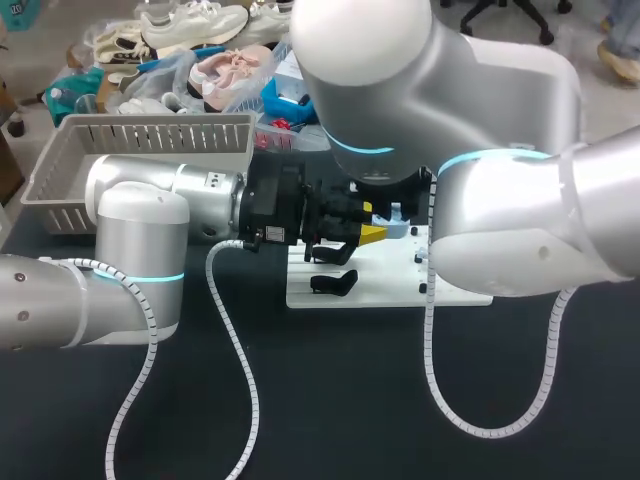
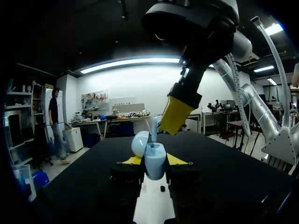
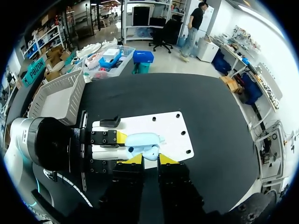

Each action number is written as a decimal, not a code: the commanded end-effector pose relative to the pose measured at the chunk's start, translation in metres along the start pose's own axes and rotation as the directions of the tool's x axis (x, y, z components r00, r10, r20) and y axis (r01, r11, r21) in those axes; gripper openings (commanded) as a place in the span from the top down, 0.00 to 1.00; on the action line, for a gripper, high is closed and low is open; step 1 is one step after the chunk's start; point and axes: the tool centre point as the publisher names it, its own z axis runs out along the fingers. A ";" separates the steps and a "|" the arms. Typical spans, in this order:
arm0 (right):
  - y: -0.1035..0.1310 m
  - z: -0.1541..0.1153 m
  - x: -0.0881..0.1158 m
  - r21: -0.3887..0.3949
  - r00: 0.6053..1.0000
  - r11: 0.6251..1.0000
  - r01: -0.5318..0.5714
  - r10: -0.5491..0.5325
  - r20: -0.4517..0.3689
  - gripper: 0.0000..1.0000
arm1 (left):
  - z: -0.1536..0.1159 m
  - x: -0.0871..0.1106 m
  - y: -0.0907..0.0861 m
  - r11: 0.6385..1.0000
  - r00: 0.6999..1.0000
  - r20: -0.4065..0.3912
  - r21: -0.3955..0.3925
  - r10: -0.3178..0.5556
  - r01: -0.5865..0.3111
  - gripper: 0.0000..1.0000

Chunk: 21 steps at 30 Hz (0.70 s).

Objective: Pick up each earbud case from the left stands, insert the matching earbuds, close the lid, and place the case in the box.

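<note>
In the left wrist view my left gripper (image 2: 155, 161) is shut on a light blue earbud case (image 2: 154, 161), which stands upright with its lid (image 2: 139, 142) tipped open. Just above the case's mouth, my right gripper (image 3: 151, 159) comes down from overhead, shut on a light blue earbud (image 3: 151, 151). The right wrist view shows the case (image 3: 140, 139) lying ahead of the right fingertips, over the white board (image 3: 170, 126). In the head view my right arm hides most of this; only the left gripper (image 1: 345, 232), two yellow fingertips and part of the case show.
Two black stands (image 1: 334, 283) (image 1: 330, 251) sit on the white board's left part (image 1: 390, 285). A grey slatted basket (image 1: 130, 150) stands at the table's far left. The left arm's white cable (image 1: 235, 340) loops over the dark tabletop.
</note>
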 end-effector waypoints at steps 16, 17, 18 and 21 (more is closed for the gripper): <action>-0.005 0.008 0.003 -0.008 1.000 1.000 -0.001 0.001 0.002 1.00 | 0.000 0.000 0.000 1.000 1.000 0.001 0.000 0.001 -0.001 1.00; -0.005 0.009 0.003 -0.008 1.000 1.000 -0.001 0.001 0.000 1.00 | 0.000 0.000 0.000 1.000 1.000 0.001 0.000 0.001 -0.001 1.00; -0.005 0.009 0.003 -0.008 1.000 1.000 -0.001 0.001 -0.001 1.00 | 0.000 0.000 0.000 1.000 1.000 0.001 0.000 0.001 -0.001 1.00; -0.005 0.009 0.003 -0.008 1.000 1.000 0.000 0.000 -0.002 1.00 | 0.000 0.000 0.000 1.000 1.000 0.001 0.000 0.001 -0.001 1.00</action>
